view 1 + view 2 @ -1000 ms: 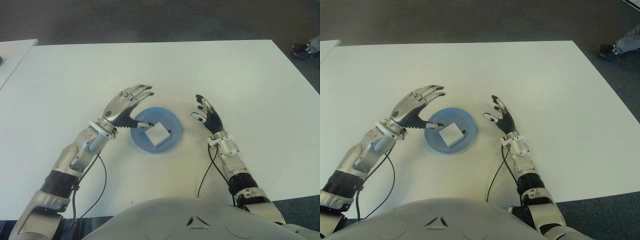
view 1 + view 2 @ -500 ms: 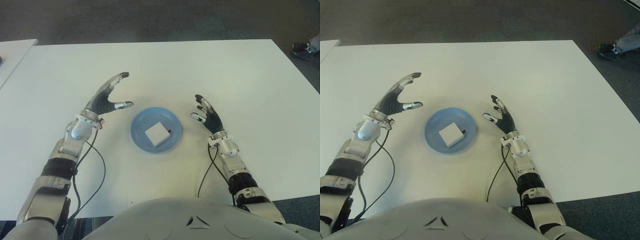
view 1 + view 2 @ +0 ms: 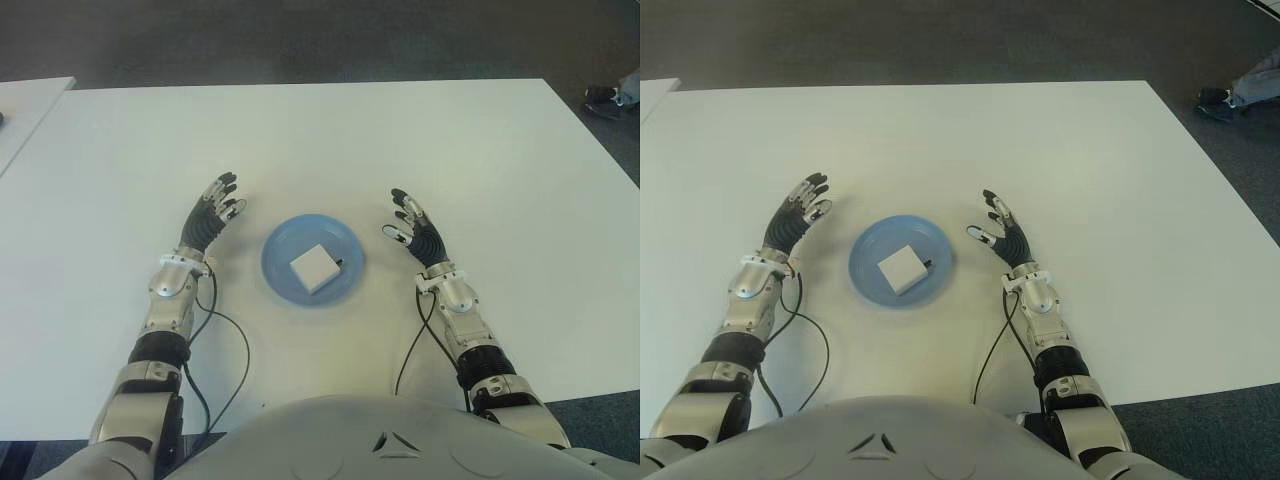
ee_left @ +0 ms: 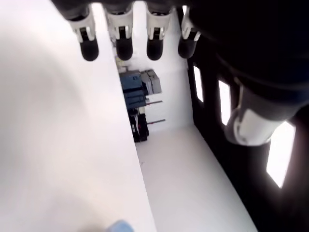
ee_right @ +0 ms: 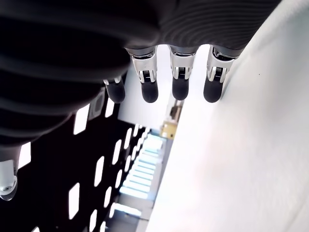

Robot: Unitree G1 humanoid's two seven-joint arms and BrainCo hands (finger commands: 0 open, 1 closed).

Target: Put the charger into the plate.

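My left hand (image 3: 208, 222) has its fingers (image 4: 124, 47) straight and loose, and they hold nothing. My right hand (image 3: 415, 232) is the same, with its fingers (image 5: 179, 87) spread and nothing in them. I think both are slack because the job looks done. The hands sit one on each side of the round blue plate (image 3: 281, 251), near it but not touching. The small white square charger (image 3: 313, 268) lies flat in the middle of that plate. The plate sits on the big white table (image 3: 330, 140), close in front of me.
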